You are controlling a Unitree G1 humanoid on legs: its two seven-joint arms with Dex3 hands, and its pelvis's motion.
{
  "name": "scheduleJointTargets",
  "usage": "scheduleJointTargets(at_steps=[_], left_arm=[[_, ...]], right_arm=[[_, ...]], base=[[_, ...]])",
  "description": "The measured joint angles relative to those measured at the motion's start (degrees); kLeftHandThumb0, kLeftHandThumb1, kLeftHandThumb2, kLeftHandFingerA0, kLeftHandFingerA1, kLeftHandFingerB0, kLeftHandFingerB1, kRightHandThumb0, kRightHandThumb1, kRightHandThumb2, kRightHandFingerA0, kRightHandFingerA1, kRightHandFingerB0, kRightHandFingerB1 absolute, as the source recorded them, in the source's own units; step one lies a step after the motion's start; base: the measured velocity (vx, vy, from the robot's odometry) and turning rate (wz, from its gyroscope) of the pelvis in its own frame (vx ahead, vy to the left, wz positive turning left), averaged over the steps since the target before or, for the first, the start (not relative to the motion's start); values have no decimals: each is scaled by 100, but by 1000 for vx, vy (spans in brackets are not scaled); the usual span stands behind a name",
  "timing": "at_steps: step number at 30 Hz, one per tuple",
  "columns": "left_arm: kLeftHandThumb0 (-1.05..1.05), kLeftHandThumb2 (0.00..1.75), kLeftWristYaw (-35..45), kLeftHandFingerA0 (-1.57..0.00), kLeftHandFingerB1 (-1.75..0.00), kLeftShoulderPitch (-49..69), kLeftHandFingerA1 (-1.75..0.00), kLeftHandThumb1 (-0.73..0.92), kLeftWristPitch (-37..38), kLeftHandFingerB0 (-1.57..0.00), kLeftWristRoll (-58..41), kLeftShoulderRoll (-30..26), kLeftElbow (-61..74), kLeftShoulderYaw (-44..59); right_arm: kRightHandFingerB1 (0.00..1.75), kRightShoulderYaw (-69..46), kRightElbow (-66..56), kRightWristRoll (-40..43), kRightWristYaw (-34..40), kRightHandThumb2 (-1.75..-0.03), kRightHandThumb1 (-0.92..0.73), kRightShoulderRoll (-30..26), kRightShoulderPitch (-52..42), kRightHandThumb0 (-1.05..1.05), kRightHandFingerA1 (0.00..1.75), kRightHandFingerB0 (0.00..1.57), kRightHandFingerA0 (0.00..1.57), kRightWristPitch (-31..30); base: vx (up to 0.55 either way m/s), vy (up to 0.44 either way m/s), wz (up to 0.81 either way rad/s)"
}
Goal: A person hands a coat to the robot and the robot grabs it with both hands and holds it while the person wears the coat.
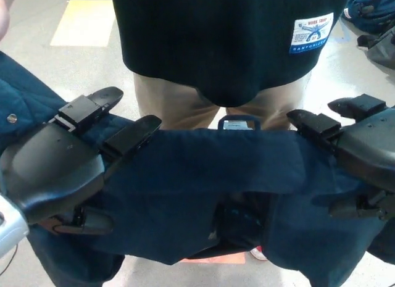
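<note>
At nine o'clock the left hand [58, 173] is clamped on the navy coat [203, 188] — two fingers [131, 134] laid over the top edge, the thumb pressed beneath the cloth. The coat is stretched flat across the middle of the view, its hanging loop [240, 122] at the collar's centre, toward twelve o'clock. Just beyond it a person [228, 43] in a dark top and tan trousers is seen. At three o'clock the right hand [358, 160] is clenched on the coat's other end — fingers above, thumb below.

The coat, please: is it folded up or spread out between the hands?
Spread out: the coat stretches flat between the left hand and right hand.
</note>
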State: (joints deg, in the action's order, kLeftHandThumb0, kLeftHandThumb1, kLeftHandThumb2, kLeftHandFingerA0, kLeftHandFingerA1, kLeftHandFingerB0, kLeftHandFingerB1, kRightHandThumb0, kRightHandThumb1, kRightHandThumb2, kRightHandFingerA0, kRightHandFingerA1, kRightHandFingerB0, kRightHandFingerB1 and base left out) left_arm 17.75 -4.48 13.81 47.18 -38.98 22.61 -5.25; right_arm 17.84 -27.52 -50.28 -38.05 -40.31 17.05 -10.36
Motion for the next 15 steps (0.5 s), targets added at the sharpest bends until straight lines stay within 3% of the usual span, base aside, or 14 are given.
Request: scheduleJointTargets(at_steps=[2, 3, 4, 5, 6, 7, 8, 10, 13, 14, 15], left_arm=[[-85, 94, 2, -2, -14, -71, -19, 54, -6, 0, 46, 60, -61, -43], [-86, 61, -4, -2, -16, -119, -26, 68, -6, 0, 100, 79, -102, -68], [-81, 93, -7, -1, -16, -133, -24, 52, -6, 0, 117, 84, -114, -76], [-81, 93, -20, -1, -16, -203, -24, 52, -6, 0, 177, 107, -168, -105], [-83, 61, -33, -3, -13, -265, -27, 66, -7, 0, 227, 130, -213, -129], [-83, 61, -50, -3, -13, -321, -27, 66, -10, 0, 276, 151, -254, -150], [-84, 92, -58, -6, -10, -347, -22, 54, -13, 0, 304, 163, -273, -159], [-92, 91, -75, -9, -4, -436, -18, 58, -38, 0, 404, 222, -320, -187], [-86, 90, -106, -14, -8, -551, -24, 54, -99, 0, 522, 330, -393, -198], [-83, 60, -116, -8, -11, -590, -29, 63, -122, 0, 580, 357, -410, -199], [-83, 60, -124, -8, -11, -609, -29, 63, -138, 0, 612, 374, -416, -199]], right_arm=[[6, 14, 71, -118, -6, -62, -72, 36, 49, -89, 35, 0, 24, 0], [5, 21, 111, -184, -11, -62, -72, 65, 87, -89, 36, 0, 26, 0], [4, 21, 122, -205, -12, -96, -59, 75, 98, -90, 48, 0, 23, 0], [4, 21, 180, -287, -13, -96, -59, 129, 142, -90, 48, 0, 23, -5], [3, 21, 231, -343, -12, -97, -60, 172, 175, -91, 46, 0, 20, -9], [3, 21, 271, -383, -12, -97, -60, 199, 205, -91, 46, 0, 20, -11], [3, 21, 290, -404, -12, -97, -60, 211, 221, -91, 46, 0, 20, -11], [1, 20, 352, -476, -15, -97, -61, 236, 286, -92, 45, 0, 19, -11], [1, 20, 420, -560, -29, -97, -61, 256, 359, -92, 45, 0, 19, -11], [0, 19, 440, -581, -34, -63, -75, 261, 381, -93, 36, 0, 30, -11], [0, 19, 450, -594, -36, -63, -75, 268, 394, -93, 36, 0, 30, -11]], base=[[0, 0, 0], [0, 0, 0], [0, 0, 0], [0, 0, 0], [0, 0, 0], [0, 0, 0], [0, 0, 0], [0, 0, 0], [0, 0, 0], [0, 0, 0], [0, 0, 0]])
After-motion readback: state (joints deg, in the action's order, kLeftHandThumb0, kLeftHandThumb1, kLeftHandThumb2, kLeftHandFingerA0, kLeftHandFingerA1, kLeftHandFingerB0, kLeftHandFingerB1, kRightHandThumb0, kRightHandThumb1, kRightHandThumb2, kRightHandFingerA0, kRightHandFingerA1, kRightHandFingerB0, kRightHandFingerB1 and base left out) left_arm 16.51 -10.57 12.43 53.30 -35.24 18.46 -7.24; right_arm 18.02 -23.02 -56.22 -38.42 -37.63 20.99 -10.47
